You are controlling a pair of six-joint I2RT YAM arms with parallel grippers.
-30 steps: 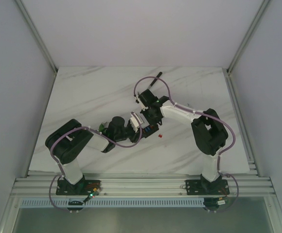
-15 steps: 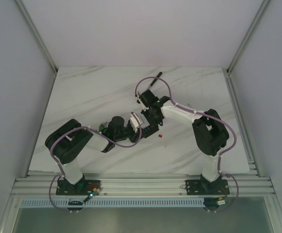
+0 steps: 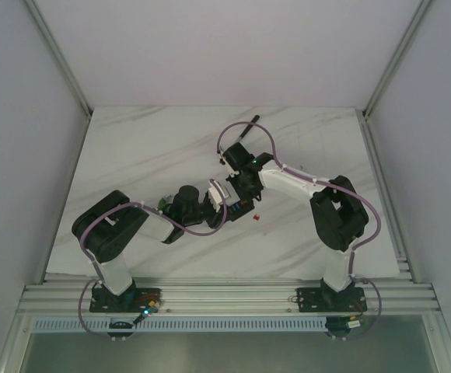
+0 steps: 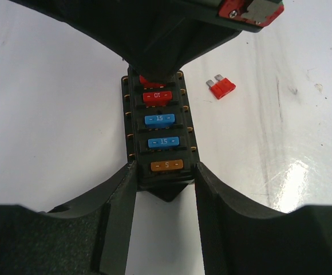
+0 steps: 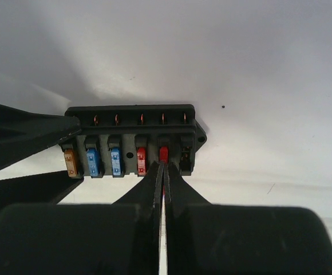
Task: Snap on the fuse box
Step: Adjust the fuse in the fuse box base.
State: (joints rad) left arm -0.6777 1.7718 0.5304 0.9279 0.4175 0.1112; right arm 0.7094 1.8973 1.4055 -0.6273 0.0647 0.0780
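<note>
We see the fuse box [image 4: 157,132] as a small black rectangular block with a single row of slots down its face and small copper-coloured contacts along both long edges. Starting from the end nearest the left wrist camera, the slots hold an orange fuse marked 5, two blue fuses marked 15 and a red fuse marked 10. A second red fuse follows, partly hidden under the other arm's fingers. In the right wrist view, the last slot beyond that red fuse looks dark and unfilled.

The box lies near the middle of the bench [image 3: 148,155], between the two wrists. The left claw [image 4: 166,192] grips it at the orange-fuse end, with one finger pressed against each long side. The right claw [image 5: 163,172] is closed, its two tips brought together and resting on top of the second red fuse. We cannot tell whether they pinch that fuse or only bear on it. A loose red fuse [image 4: 220,87] lies flat on the bench just beside the box, not touching it.

Compared with a second ago, the right arm [image 3: 334,214] has swung its elbow slightly outward to the right, while its wrist stays over the box. The left arm [image 3: 117,229], the box and the loose red fuse sit where they were.
</note>
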